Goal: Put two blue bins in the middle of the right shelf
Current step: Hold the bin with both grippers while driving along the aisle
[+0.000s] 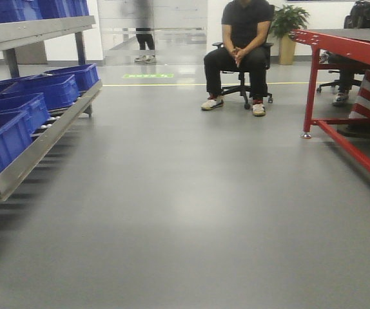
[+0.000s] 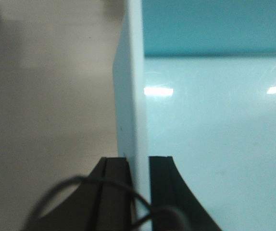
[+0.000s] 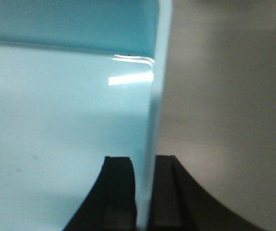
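Both wrist views are filled by one pale blue bin. In the left wrist view my left gripper [image 2: 139,164] is shut on the bin's left wall [image 2: 132,96], one black finger outside and one inside; the bin floor [image 2: 215,125] spreads to the right. My right gripper [image 3: 144,164] is likewise shut on the bin's right wall [image 3: 155,96], with the bin floor [image 3: 61,125] to its left. The held bin and both grippers are out of the front view. The right shelf is out of view.
A metal shelf [image 1: 40,145] on the left carries several dark blue bins [image 1: 56,90]. A red table frame [image 1: 346,48] stands on the right, with a striped cone [image 1: 369,96] under it. A seated person [image 1: 240,55] is straight ahead across grey floor [image 1: 185,206].
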You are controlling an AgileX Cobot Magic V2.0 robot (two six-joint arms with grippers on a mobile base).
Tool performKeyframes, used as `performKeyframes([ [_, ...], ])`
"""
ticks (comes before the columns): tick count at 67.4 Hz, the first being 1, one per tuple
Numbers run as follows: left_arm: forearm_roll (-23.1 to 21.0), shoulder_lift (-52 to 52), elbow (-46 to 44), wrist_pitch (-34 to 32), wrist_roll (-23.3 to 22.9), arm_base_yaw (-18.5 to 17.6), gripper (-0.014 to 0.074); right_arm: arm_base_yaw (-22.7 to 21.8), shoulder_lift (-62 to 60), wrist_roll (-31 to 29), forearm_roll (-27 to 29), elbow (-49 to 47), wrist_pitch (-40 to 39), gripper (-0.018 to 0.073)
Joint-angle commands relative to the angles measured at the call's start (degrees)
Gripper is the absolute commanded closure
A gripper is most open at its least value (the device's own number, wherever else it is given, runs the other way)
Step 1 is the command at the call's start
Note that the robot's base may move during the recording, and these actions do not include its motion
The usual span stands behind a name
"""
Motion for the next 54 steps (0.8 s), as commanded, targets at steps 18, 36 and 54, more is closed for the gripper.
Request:
performKeyframes([
  [18,-2.6,-0.5,-0.7,-2.5,-0.1,-0.3,0.0707,-0.1,-0.4,-0.6,0.0,-0.4,-3.9,0.0713],
  [36,-2.6,-0.5,-0.7,-2.5,-0.1,-0.3,0.0707,-0.1,-0.4,-0.6,0.0,-0.4,-3.9,0.0713],
  [54,-2.6,-0.5,-0.7,-2.5,-0.1,-0.3,0.0707,-0.1,-0.4,-0.6,0.0,-0.4,-3.9,0.0713],
])
